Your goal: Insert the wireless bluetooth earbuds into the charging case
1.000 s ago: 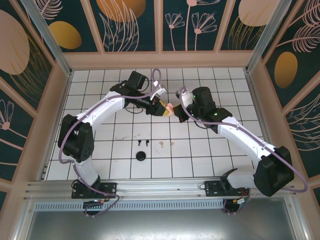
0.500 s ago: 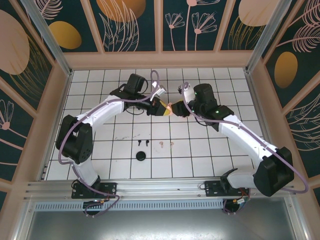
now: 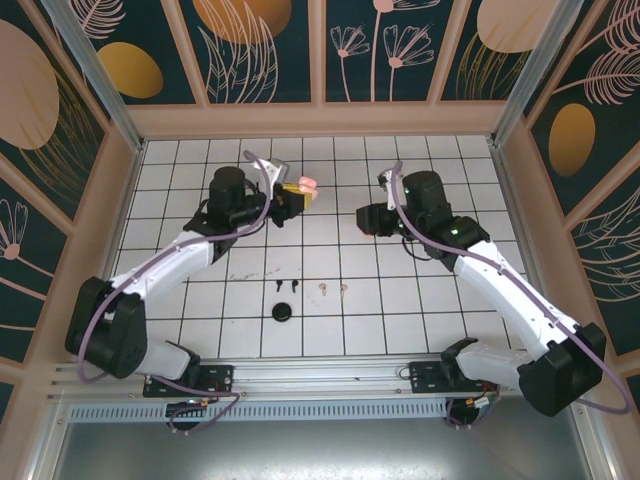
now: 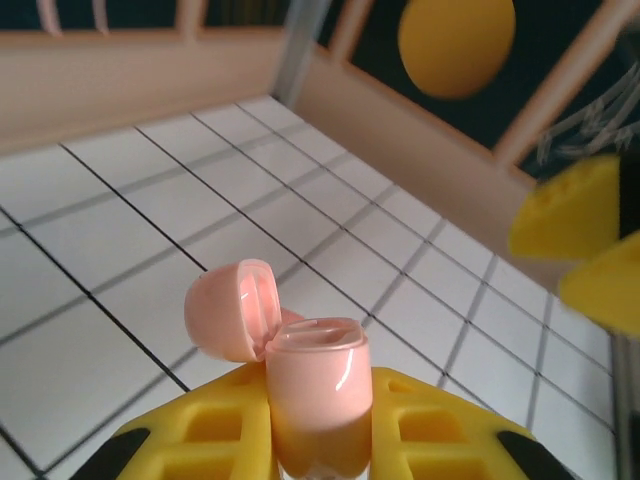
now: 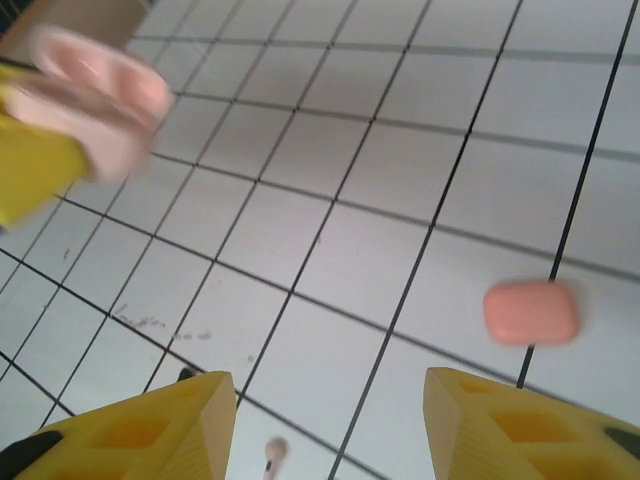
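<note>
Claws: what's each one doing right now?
Left claw: closed on the pink case, lid open.
Right claw: open, empty.

White desk gridded in black lines, pale pink case, yellow fingers, coral case, black earbuds, pale pink earbuds, dark teal walls with orange discs and pink leaf outlines

I count two black earbuds, two pale pink earbuds, one black case, one open pink case and one coral case.
</note>
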